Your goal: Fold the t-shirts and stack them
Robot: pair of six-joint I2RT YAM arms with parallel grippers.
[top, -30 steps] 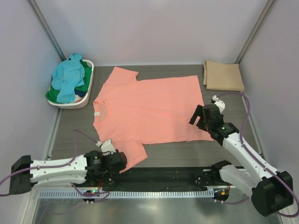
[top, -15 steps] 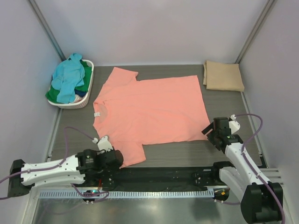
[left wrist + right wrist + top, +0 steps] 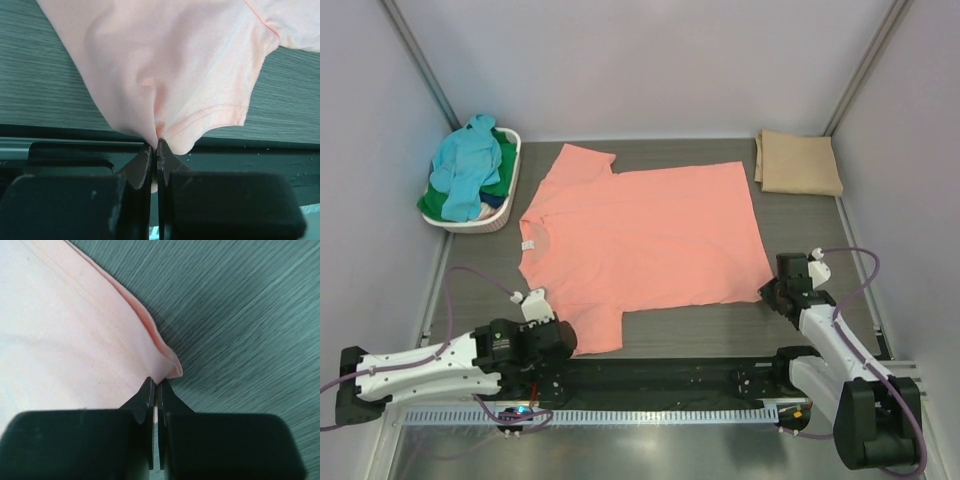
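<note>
A salmon-pink t-shirt (image 3: 640, 240) lies spread flat on the grey table (image 3: 700, 325), collar to the left. My left gripper (image 3: 563, 335) is shut on the hem of its near sleeve (image 3: 200, 120), and the cloth bunches into the pinch at the left gripper (image 3: 156, 142). My right gripper (image 3: 767, 290) is shut on the shirt's near right bottom corner (image 3: 165, 365), with the hem folded up at the right gripper (image 3: 157, 382). A folded tan t-shirt (image 3: 797, 162) lies at the back right. Light blue, green and teal shirts (image 3: 468, 172) are piled in the basket.
A white slotted laundry basket (image 3: 480, 222) stands at the back left. Grey walls close in the table on three sides. A black rail with the arm bases (image 3: 670, 380) runs along the near edge.
The right arm swung down from the shirt's right edge to its near right corner and closed on it. The left gripper closed on the sleeve hem and drew back slightly.
</note>
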